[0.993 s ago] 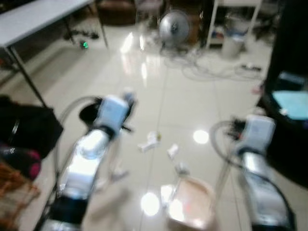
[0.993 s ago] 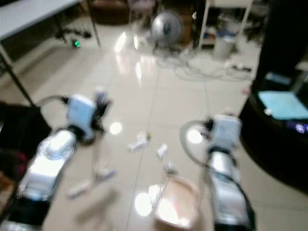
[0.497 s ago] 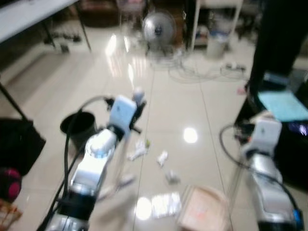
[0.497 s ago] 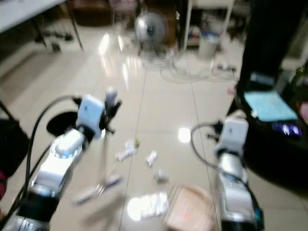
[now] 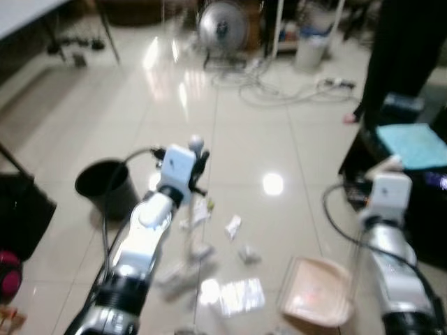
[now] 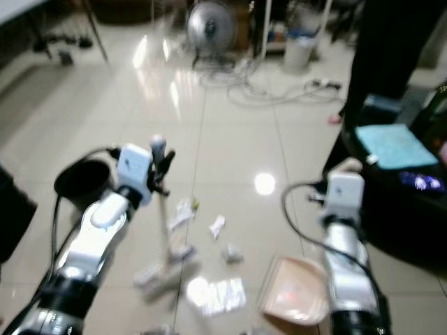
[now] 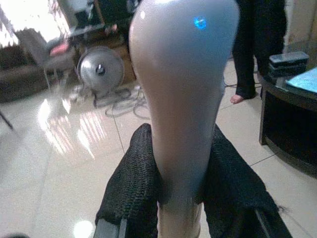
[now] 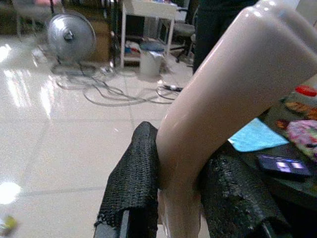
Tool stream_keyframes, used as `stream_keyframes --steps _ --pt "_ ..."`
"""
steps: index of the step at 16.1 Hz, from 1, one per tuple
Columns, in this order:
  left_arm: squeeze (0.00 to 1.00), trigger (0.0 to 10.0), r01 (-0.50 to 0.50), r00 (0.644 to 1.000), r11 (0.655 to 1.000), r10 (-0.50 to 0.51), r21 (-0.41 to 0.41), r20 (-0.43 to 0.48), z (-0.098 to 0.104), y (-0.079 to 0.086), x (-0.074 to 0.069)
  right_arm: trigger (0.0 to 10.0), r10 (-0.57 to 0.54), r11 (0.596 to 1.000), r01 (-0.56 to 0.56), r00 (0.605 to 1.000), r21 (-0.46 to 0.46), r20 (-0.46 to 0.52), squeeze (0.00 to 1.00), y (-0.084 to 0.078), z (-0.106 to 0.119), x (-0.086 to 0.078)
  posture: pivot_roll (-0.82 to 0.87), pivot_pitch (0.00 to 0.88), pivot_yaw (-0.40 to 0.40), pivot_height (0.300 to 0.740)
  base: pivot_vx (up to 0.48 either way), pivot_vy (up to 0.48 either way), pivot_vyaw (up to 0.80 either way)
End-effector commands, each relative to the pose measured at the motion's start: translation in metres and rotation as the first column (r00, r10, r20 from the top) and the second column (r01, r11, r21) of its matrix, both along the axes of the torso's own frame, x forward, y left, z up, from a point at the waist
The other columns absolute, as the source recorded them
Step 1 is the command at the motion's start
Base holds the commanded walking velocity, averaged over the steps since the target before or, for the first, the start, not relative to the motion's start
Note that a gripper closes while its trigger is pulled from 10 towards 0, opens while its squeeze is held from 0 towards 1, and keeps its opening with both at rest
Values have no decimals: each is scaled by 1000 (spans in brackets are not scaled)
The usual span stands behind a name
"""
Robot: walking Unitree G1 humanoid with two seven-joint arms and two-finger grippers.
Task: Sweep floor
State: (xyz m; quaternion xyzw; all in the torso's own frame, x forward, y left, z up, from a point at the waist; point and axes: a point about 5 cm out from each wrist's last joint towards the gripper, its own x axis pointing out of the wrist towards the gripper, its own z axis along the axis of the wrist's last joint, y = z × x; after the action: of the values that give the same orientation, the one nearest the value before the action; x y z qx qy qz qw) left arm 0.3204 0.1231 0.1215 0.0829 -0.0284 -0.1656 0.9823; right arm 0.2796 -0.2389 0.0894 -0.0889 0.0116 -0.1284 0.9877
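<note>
Your left gripper (image 7: 179, 198) is closed on the broom handle (image 7: 183, 89): its two black fingers (image 7: 132, 183) press against either side of the grey handle, whose rounded top rises above the fingertips. From the head camera, the handle runs down from those fingers to the broom head (image 6: 162, 271), which rests on the shiny tiled floor (image 5: 244, 132) below and slightly ahead of the left gripper.

Your right gripper (image 8: 181, 191) is closed on the dustpan handle (image 8: 218, 99), a pale pinkish shaft clamped between its black fingers (image 8: 136, 173) and slanting up past them. The dustpan (image 5: 316, 300) itself sits on the floor below the right gripper, toward the left gripper's side.

Several crumpled scraps of paper (image 5: 233, 225) lie on the floor between the broom head and the dustpan, just beyond the left fingers. A black bin (image 5: 103, 183) stands on the floor to the outer side of your left arm.

Farther ahead of both grippers are a floor fan (image 5: 221, 25) and loose cables (image 5: 279, 87). A person (image 5: 398, 56) in dark trousers stands barefoot beyond the right gripper, beside a dark low table (image 6: 412, 181) holding a light blue cloth (image 5: 416, 143). The head views are somewhat blurred.
</note>
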Motion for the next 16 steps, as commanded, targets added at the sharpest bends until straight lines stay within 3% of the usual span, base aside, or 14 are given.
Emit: stream_keyframes --steps 1,4,9,12,13,16 --pt "0 10000 -47 998 999 46 13 41 5 11 3 10000 48 999 -48 997 -5 63 0 7 8 4 148 233 53 740 0 0 0" --pt "0 10000 -63 996 998 61 23 58 1 10 8 10000 92 995 -86 986 -43 139 0 9 17 13 168 302 99 740 0 0 0" --pt "0 10000 -95 994 995 96 -23 60 -8 0 16 10000 228 971 -217 965 -97 132 0 36 4 21 183 341 107 740 0 0 0" --pt "0 10000 -159 986 985 162 -65 36 -13 -1 24 10000 336 939 -320 933 -127 131 0 67 -4 22 186 352 111 740 0 0 0" --pt "0 10000 -163 986 984 166 -69 34 -13 -2 24 10000 342 938 -327 930 -117 138 0 71 -4 23 186 352 111 740 0 0 0" --pt "0 10000 -208 978 963 207 -171 -23 -14 -16 32 10000 493 870 -489 851 -70 182 0 117 1 20 145 343 101 740 0 0 0"
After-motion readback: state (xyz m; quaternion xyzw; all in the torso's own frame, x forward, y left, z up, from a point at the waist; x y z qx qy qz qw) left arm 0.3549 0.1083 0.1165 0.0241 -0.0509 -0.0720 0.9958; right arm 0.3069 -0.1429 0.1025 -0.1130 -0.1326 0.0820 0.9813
